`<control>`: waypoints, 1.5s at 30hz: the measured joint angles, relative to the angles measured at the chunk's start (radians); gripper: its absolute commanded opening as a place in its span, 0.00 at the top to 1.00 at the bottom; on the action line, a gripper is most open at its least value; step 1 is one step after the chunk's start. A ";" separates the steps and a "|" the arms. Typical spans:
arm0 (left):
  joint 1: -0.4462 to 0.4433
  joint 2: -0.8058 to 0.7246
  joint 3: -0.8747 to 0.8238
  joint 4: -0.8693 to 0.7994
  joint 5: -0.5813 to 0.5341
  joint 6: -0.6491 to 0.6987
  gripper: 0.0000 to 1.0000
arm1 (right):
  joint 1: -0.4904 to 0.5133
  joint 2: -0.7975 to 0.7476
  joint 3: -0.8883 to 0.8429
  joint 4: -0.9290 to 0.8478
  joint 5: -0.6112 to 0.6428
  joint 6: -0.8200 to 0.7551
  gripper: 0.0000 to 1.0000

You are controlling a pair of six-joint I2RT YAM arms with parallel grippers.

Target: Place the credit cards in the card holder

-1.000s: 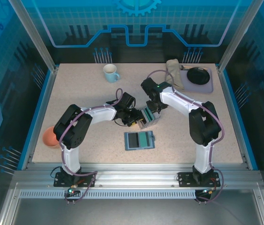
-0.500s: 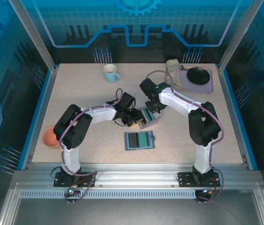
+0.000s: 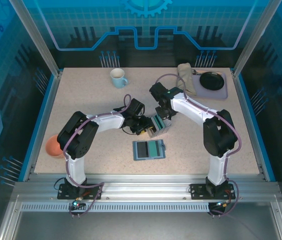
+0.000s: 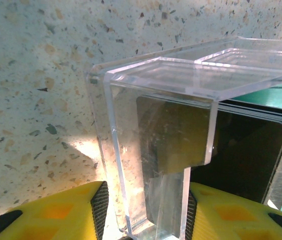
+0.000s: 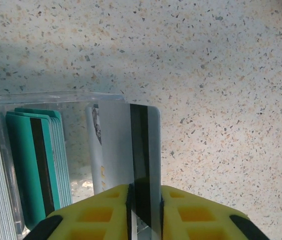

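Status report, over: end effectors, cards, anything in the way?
Left end effector part open around clear rack. Right end effector closing on pale card at rack. Card holder open nearby; way looks clear.

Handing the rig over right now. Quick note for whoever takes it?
Left pincer: part open around the clear card rack.
Right pincer: closing on a pale striped card at the rack's end.
Card holder: open on the table, on the near side of the rack.
Teal cards and dark cards stand in the rack.
Done: no card gripped yet. Left: grip one, carry it to the card holder, slot it, then the others.
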 measured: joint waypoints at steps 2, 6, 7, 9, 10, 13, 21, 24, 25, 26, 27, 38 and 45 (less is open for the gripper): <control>0.000 0.000 0.000 0.000 0.000 0.000 0.55 | 0.000 -0.004 0.000 -0.002 0.000 0.000 0.81; 0.000 0.000 0.000 0.000 0.000 0.000 0.55 | 0.000 -0.014 0.009 -0.011 -0.008 0.001 0.86; 0.000 0.000 0.000 0.000 0.000 0.000 0.55 | 0.000 -0.021 0.010 -0.011 -0.016 0.002 0.87; 0.000 0.000 0.000 0.000 0.000 0.000 0.55 | 0.000 -0.038 0.012 -0.011 -0.035 0.005 0.90; 0.000 0.000 0.000 0.000 0.000 0.000 0.55 | 0.000 -0.048 0.012 -0.011 -0.047 0.005 0.91; 0.000 0.000 0.000 -0.001 0.000 0.000 0.55 | 0.000 -0.085 0.012 -0.017 -0.080 0.010 0.95; 0.000 -0.047 -0.037 -0.021 -0.001 0.006 0.50 | -0.006 -0.226 -0.024 0.010 -0.252 0.068 0.96; 0.000 -0.097 -0.049 -0.039 -0.005 0.011 0.48 | -0.029 -0.311 -0.080 0.045 -0.344 0.111 0.99; 0.000 -0.117 -0.054 -0.042 -0.010 0.011 0.48 | -0.041 -0.337 -0.100 0.057 -0.370 0.127 0.99; 0.000 -0.141 -0.061 -0.045 -0.015 0.014 0.46 | -0.056 -0.368 -0.127 0.075 -0.403 0.143 0.99; 0.000 -0.171 -0.071 -0.048 -0.021 0.018 0.45 | -0.076 -0.401 -0.155 0.093 -0.441 0.163 0.99; 0.004 -0.549 -0.305 0.124 0.066 -0.011 0.29 | -0.184 -0.573 -0.402 0.336 -0.854 0.374 0.98; 0.006 -0.579 -0.332 0.326 0.204 -0.073 0.30 | -0.184 -0.587 -0.468 0.471 -0.986 0.481 0.96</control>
